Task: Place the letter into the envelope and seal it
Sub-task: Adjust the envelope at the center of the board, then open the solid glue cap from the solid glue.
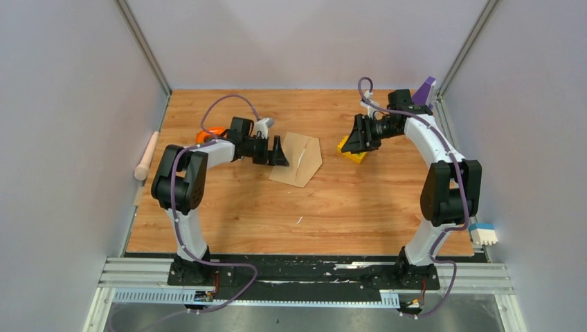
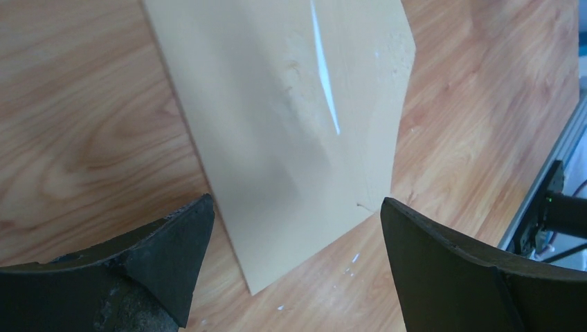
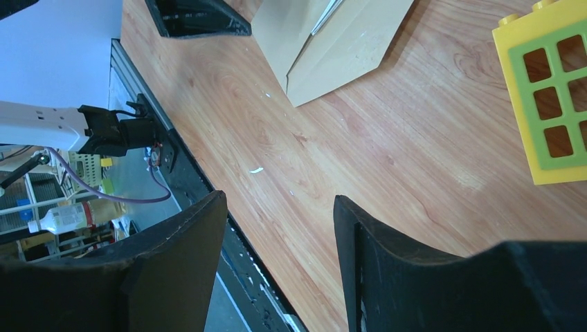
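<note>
Envelope (image 1: 297, 159) lies flat mid-desk (image 1: 228, 207), just right of the left gripper (image 1: 277, 152), whose jaws are wide, empty and facing it. Its long axis runs far-to-near, slightly slanted. The pointed flap aims right, toward the right gripper (image 1: 360, 135), which is well apart over a yellow block (image 1: 351, 153), jaws half-spread, holding nothing. Left arm is nearer. Letter (image 2: 325, 76) shows only as a white sliver along the flap seam, so sealing likely remains.

letter (image 2: 325, 76) mostly hidden in envelope (image 2: 263, 138) — just a white sliver, yellow block (image 3: 547, 26) cropped at rt edge
</note>
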Motion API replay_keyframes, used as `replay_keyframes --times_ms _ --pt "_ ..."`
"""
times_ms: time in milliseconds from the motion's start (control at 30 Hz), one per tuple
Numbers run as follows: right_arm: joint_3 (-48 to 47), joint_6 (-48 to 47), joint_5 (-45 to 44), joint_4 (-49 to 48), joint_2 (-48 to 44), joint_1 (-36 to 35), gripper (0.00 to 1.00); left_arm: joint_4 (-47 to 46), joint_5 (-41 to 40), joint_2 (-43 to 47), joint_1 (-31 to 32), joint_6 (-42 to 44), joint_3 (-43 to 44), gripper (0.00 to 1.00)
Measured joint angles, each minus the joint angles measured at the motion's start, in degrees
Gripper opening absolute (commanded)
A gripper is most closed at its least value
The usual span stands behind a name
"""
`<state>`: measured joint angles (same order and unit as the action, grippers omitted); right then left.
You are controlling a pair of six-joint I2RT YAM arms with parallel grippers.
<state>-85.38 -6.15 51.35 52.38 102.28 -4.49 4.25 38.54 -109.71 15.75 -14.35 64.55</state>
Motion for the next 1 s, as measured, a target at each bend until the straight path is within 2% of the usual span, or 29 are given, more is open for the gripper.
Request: replay_keyframes --times_ms 267,600,733,1000 --pt "0.2 0.0 0.3 -0.3 0.0 0.7 0.59 1.8 2.3 0.6 3.8 2.4 -0.8 1.00" --pt "0.3 0.0 1.3 -0.8 0.0 1.0 0.59 7.4 1.8 3.6 2.6 4.8 -1.4 1.00" --pt "0.3 0.0 1.6 -0.8 0.0 1.2 0.60 10.5 -3.0 7.7 0.0 6.1 0.5 1.00" --pt "1.1 -0.1 2.4 -0.9 0.0 1.3 0.65 11.3 -20.6 13.4 -1.6 13.6 8.7 1.00"
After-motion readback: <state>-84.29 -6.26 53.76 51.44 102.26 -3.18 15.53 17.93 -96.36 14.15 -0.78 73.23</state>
